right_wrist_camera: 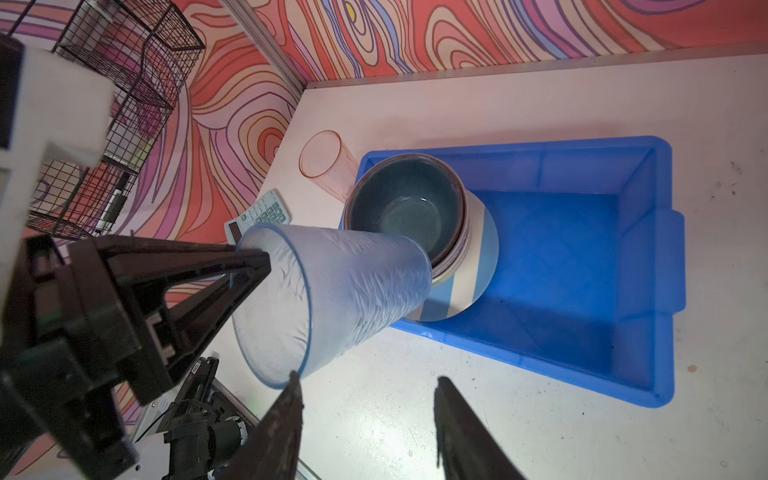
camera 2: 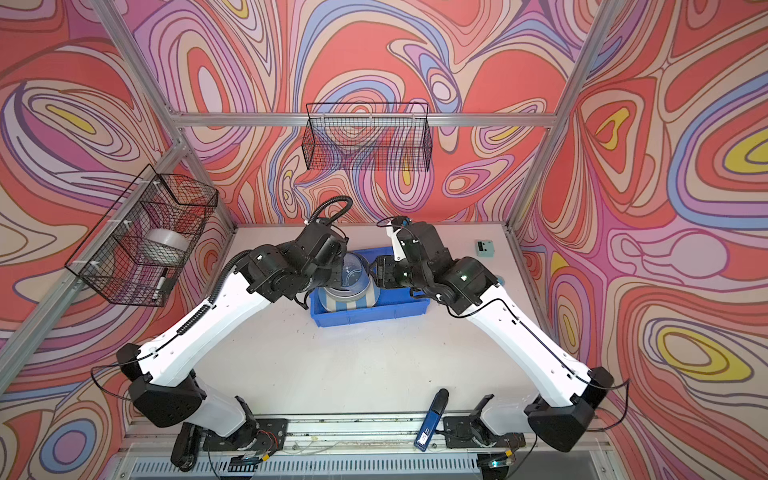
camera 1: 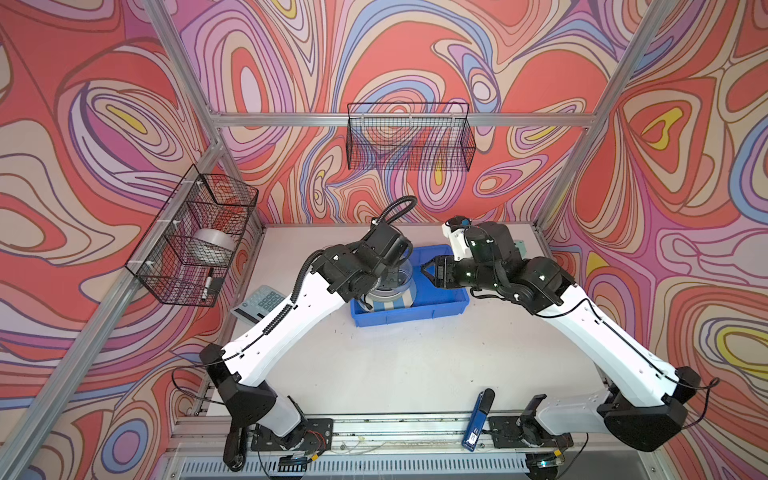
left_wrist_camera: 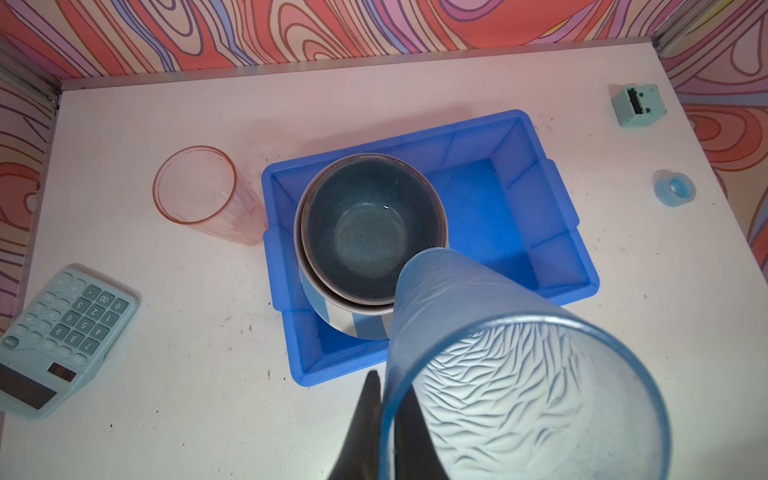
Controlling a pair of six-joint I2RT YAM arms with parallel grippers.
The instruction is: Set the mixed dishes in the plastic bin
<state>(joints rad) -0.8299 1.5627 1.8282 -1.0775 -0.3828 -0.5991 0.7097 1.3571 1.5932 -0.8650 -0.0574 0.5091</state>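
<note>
Left pincer (left_wrist_camera: 390,411): pinching the rim of the grey-blue cup (left_wrist_camera: 478,316), one finger inside the mouth and one outside.
Cup axis: tilted, with the mouth at the left pincer and the base pointing away from it and downward.
Cup place: in the air over the blue bin (left_wrist_camera: 536,174), its base at the near rim of the dark blue bowl (left_wrist_camera: 370,228).
Ahead of the cup's base: the dark blue bowl sits nested in the lavender bowl (left_wrist_camera: 361,308) on the striped plate (left_wrist_camera: 357,326), all inside the bin. Bare bin floor lies just to one side of the base.
Right pincer (right_wrist_camera: 369,380): jaws spread with nothing between them, just beside the cup's mouth.
Nearer arm: the left, which already carries the cup.
Pink cup (left_wrist_camera: 195,187): upright on the table outside the bin, just beside its wall, beyond the bowls from the left pincer.
Hard to tell: whether the cup's base touches the bowl rim. In both top views the left arm covers part of the cup.
</note>
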